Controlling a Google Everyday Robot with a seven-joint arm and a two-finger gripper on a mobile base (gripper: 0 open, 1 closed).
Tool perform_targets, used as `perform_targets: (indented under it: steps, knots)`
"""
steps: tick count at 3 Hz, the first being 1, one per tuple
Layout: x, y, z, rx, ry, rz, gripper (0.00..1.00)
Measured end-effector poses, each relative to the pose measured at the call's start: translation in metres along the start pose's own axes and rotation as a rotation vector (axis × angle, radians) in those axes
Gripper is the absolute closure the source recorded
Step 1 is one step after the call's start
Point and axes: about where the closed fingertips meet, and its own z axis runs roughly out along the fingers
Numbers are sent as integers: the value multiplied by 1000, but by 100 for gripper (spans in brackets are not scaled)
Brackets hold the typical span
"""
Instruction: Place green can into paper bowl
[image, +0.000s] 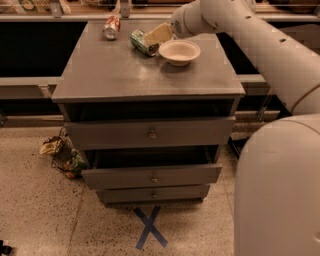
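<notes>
The green can lies on its side near the back of the grey cabinet top, its silver end facing front right. The off-white paper bowl stands upright and empty just to the can's right, a small gap apart. My gripper reaches in from the right on the white arm. It sits right at the can's right end, above the bowl's back-left rim. I cannot tell whether it touches the can.
A red-and-white can lies at the back left of the top. The cabinet's upper drawers stand partly open. A wire basket with litter and a blue tape X are on the floor. My arm's near part fills the right.
</notes>
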Motion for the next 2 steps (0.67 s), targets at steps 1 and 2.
perform_targets:
  steps: [1,2]
  knots:
    - [-2,5,23,-4,-3,1,0]
    - [0,9,53,-10,-7,14,0]
